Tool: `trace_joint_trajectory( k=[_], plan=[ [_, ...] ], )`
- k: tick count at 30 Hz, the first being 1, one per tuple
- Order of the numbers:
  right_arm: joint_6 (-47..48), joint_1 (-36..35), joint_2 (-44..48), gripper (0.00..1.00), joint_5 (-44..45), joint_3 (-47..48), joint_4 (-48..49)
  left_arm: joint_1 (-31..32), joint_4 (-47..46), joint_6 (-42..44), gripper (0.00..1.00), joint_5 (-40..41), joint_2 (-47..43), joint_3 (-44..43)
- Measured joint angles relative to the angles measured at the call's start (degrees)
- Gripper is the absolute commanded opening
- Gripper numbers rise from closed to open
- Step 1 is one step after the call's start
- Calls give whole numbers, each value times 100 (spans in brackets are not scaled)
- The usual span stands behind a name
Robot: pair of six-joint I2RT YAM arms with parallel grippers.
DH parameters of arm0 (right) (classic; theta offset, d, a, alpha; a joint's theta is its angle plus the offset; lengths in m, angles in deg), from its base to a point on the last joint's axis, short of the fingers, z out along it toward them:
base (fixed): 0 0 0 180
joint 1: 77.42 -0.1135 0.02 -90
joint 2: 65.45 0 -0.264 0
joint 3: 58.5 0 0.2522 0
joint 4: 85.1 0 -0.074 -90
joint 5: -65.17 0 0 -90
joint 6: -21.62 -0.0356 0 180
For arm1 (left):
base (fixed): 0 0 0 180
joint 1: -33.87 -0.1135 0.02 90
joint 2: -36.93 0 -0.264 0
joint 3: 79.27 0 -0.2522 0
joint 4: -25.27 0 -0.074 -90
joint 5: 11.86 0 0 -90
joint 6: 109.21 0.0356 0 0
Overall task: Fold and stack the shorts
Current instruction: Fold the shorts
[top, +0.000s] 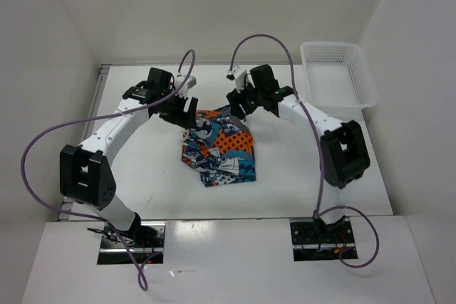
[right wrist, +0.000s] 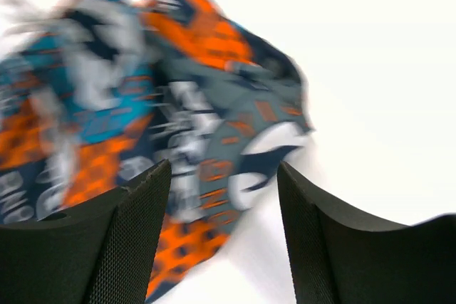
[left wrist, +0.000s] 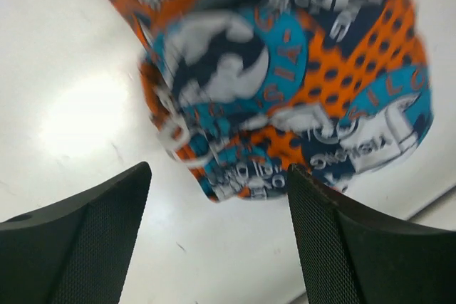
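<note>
The shorts (top: pixel 219 147) lie bunched in the middle of the white table, printed in teal, orange, navy and white. My left gripper (top: pixel 184 114) hangs open at their far left corner; in the left wrist view (left wrist: pixel 217 229) its jaws are wide apart over bare table, with the shorts (left wrist: pixel 285 83) just beyond them. My right gripper (top: pixel 239 109) hangs open at their far right corner; in the right wrist view (right wrist: pixel 224 236) its jaws are apart with the blurred shorts (right wrist: pixel 164 119) between and beyond them. Neither gripper holds anything.
A white mesh basket (top: pixel 337 72) stands at the far right corner of the table (top: pixel 142 176). White walls close in the back and the left side. Purple cables loop over both arms.
</note>
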Motion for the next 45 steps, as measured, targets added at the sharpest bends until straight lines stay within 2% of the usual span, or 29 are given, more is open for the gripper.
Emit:
trace_joint_trajectory(
  k=[6, 10, 13, 16, 17, 18, 20, 21, 22, 24, 26, 31, 39, 41, 42, 44, 45],
  plan=[
    [-511, 629, -1502, 68, -243, 706, 0, 0, 223, -2, 84, -243, 210, 1325],
    [-833, 728, -2013, 68, -531, 966, -9, 0, 238, -2, 84, -420, 407, 1537],
    [-1008, 732, -2188, 62, -713, 1145, 13, 0, 105, -2, 84, -662, 492, 1537],
    [-1244, 750, -2245, 52, -828, 1178, 66, 0, -9, -11, 70, -876, 664, 1567],
    [-1320, 758, -2258, 44, -848, 1178, 76, 0, -44, -20, 64, -907, 748, 1591],
    [-1403, 765, -2267, 39, -859, 1178, 98, 0, -103, -17, 53, -940, 837, 1631],
    [-1587, 776, -2312, 24, -850, 1178, 177, 0, -192, -7, 43, -1003, 1097, 1722],
    [-1707, 780, -2337, 20, -822, 1178, 214, 0, -212, -24, 39, -1034, 1226, 1744],
    [-1840, 785, -2367, 16, -800, 1178, 232, -26, -197, -35, 30, -1165, 1342, 1720],
    [-2109, 787, -2417, 4, -699, 1178, 293, -59, -214, -48, 20, -1244, 1408, 1707],
    [-2385, 787, -2437, 0, -588, 1178, 337, -66, -223, -50, 10, -1305, 1482, 1676],
    [-3167, 800, -2496, 0, -63, 1364, 387, -57, -208, -31, 0, -1320, 1443, 1665],
    [-4109, 813, -2702, 0, 997, 1847, 339, 101, -151, -17, 0, -1071, 868, 1665],
    [-4223, 813, -2719, 1, 1147, 1851, 299, 168, -170, -17, 4, -1049, 901, 1665],
    [-4262, 813, -2723, 6, 1196, 1851, 269, 192, -177, -13, 7, -1038, 940, 1665],
    [-4330, 811, -2732, 30, 1287, 1851, 236, 232, -188, 2, 19, -1010, 1036, 1665],
    [-4328, 813, -2736, 40, 1370, 1851, 240, 236, -173, -2, 29, -981, 1095, 1665]
  ],
)
